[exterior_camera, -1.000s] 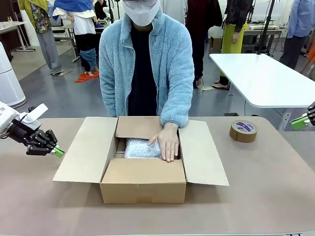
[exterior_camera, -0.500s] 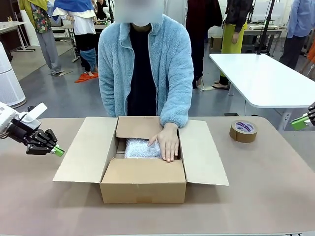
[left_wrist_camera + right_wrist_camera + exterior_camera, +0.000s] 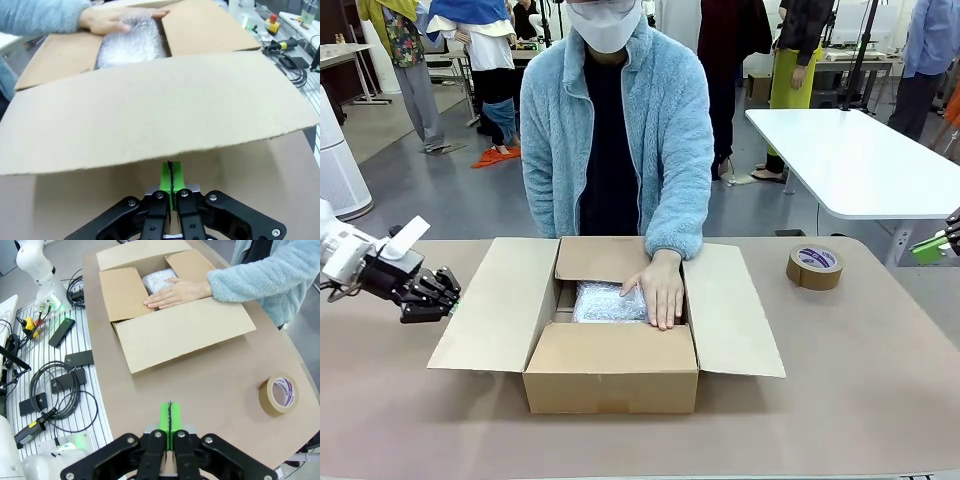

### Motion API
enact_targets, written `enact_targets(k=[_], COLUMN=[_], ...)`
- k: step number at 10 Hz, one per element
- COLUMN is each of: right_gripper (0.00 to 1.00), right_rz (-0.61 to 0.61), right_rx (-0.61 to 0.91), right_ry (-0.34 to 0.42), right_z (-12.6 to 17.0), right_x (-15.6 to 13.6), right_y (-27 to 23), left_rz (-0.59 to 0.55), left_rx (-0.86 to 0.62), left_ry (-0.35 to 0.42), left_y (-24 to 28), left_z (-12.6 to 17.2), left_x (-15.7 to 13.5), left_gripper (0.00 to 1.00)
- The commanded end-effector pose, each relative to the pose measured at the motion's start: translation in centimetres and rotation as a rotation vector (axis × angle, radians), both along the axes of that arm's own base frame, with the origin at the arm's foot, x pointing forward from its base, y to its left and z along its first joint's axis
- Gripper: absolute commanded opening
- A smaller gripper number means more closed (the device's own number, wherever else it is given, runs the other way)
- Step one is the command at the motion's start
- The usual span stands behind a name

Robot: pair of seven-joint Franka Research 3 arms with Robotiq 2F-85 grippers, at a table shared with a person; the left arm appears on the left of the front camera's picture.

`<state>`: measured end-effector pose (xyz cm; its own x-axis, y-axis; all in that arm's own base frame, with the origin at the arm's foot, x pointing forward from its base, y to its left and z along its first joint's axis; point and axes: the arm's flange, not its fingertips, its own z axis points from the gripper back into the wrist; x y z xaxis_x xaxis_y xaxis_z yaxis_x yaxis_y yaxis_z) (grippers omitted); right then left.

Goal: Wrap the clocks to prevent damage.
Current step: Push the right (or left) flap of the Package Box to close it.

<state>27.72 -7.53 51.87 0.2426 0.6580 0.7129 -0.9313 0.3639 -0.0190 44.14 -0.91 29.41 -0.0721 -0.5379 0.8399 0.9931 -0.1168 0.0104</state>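
From my seat, the left tool (image 3: 448, 298) hangs low over the desk (image 3: 840, 400). Its green pads are pressed together on nothing, and its tips are just beside the outer edge of the left flap of the cardboard box (image 3: 610, 375). The bubble-wrapped bundle (image 3: 603, 301) lies inside the box beyond that flap, apart from the tool, with the person's hand (image 3: 661, 289) flat on its right end. A tape roll (image 3: 814, 267) sits further right. At the far right edge I see the right tool (image 3: 932, 248), likewise closed and empty, well apart from the bundle.
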Motion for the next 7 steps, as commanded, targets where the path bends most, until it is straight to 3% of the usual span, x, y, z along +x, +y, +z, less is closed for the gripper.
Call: enact_targets(k=[1,3,7], right_gripper=[0.01,0.01,0.01], right_rz=[0.016,0.016,0.016], right_rx=[0.025,0.025,0.025], right_ry=[-0.008,-0.008,-0.008], right_z=[-0.2,-0.2,-0.2], right_x=[0.2,0.2,0.2], right_y=[0.0,0.0,0.0], left_rz=[-0.032,-0.024,0.05], left_rx=[-0.067,-0.193,-0.457], left_ry=[0.0,0.047,0.022], left_y=[-0.2,0.1,0.0], left_z=[-2.1,-3.0,-4.3], left_x=[-0.5,-0.2,-0.6], left_gripper=[0.0,0.0,0.0])
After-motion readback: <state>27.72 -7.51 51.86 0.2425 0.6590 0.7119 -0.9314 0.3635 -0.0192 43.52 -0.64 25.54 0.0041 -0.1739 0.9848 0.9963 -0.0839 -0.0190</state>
